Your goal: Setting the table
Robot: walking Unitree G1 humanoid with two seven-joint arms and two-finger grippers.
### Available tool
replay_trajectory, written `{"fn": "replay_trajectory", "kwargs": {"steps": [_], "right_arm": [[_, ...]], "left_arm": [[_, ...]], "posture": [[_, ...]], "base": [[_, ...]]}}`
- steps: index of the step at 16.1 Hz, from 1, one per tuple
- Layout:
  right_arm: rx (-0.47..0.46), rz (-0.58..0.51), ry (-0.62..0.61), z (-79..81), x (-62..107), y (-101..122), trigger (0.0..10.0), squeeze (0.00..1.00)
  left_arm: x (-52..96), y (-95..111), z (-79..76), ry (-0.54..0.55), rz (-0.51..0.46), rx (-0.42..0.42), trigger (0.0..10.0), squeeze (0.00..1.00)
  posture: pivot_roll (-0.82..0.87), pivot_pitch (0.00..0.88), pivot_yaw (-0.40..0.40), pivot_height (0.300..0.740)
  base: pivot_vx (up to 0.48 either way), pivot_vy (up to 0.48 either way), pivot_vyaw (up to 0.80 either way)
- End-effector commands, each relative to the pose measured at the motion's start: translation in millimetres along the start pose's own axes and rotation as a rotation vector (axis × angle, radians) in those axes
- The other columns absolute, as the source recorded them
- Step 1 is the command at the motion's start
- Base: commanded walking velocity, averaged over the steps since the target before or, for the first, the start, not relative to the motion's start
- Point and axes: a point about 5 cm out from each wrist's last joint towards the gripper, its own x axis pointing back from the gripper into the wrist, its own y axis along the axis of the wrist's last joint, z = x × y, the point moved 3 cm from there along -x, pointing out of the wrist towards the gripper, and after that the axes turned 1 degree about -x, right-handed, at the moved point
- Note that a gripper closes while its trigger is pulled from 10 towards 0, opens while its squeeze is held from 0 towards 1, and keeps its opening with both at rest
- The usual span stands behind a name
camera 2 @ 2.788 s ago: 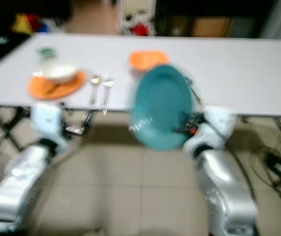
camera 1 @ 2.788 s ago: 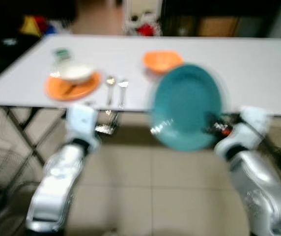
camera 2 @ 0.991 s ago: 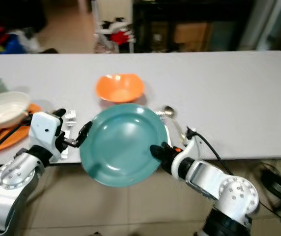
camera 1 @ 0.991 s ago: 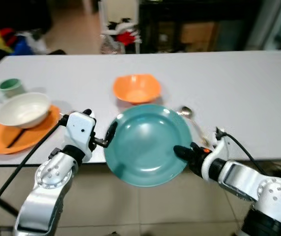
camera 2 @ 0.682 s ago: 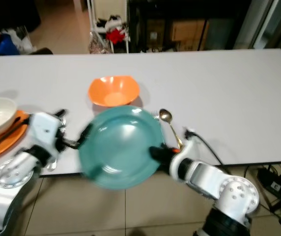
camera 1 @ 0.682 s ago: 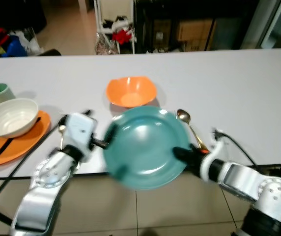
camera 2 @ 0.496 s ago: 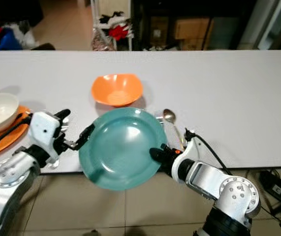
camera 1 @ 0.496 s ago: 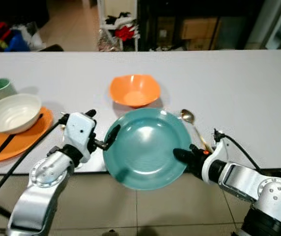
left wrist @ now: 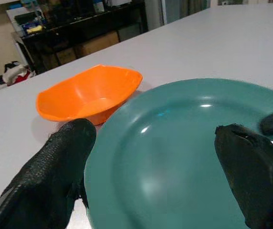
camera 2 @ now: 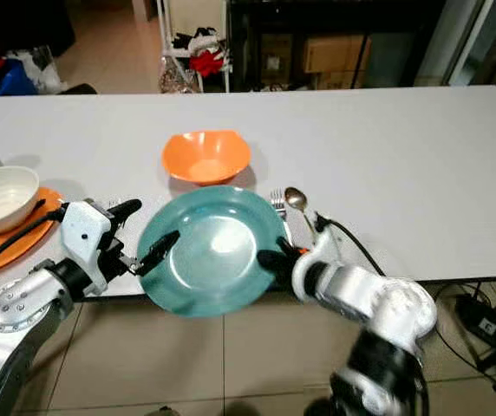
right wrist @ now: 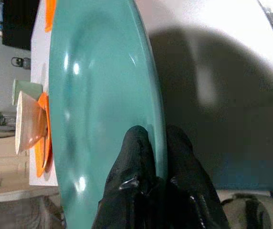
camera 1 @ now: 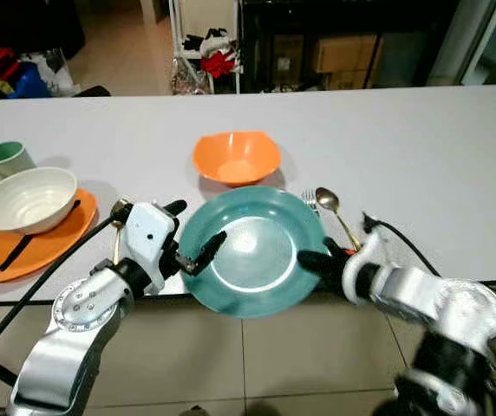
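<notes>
A teal plate (camera 1: 257, 260) is held almost flat above the white table's front edge (camera 1: 421, 173), partly hanging over the floor. My right gripper (camera 1: 307, 258) is shut on its right rim; in the right wrist view the black fingers (right wrist: 136, 157) pinch the rim of the plate (right wrist: 93, 95). My left gripper (camera 1: 202, 221) is open at the plate's left rim, one finger lying over the plate, the other outside it. The left wrist view shows the fingers (left wrist: 55, 167) wide apart around the plate (left wrist: 184, 157). An orange bowl (camera 1: 236, 156) sits just behind.
A spoon (camera 1: 328, 202) and a fork (camera 1: 308, 198) lie right of the teal plate. At the left stand an orange plate (camera 1: 57, 238) with a white bowl (camera 1: 25, 198) and black chopsticks, and a green cup (camera 1: 3, 159). The table's right half is bare. Tiled floor lies below.
The teal plate has come down flatter and further over the table edge. My left gripper's finger now lies over the plate's left side. The right arm has drawn in closer.
</notes>
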Motion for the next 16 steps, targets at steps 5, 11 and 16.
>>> {"fn": "replay_trajectory", "kwargs": {"steps": [5, 11, 16], "right_arm": [[-0.051, -0.045, -0.037, -3.9, -12.7, 29, 10.0, 0.00], [-0.152, -0.167, -0.040, -7.9, -26.5, 56, 10.0, 0.00], [-0.132, -0.150, -0.016, -1.1, -37.0, 54, 10.0, 0.00]], "left_arm": [[-1.7, 6, -1.1, -0.022, -0.010, -0.017, 10.0, 0.00], [-0.4, 7, -3.1, -0.028, -0.014, -0.014, 10.0, 0.00], [0.0, 6, -6.3, -0.047, -0.008, -0.010, 10.0, 0.00]], "posture": [[0.06, 0.000, 0.049, 0.740], [0.07, 0.000, 0.047, 0.740], [0.07, 0.000, 0.050, 0.740]], "base": [[0.000, 0.000, 0.00], [0.000, 0.000, 0.00], [0.000, 0.000, 0.00]]}}
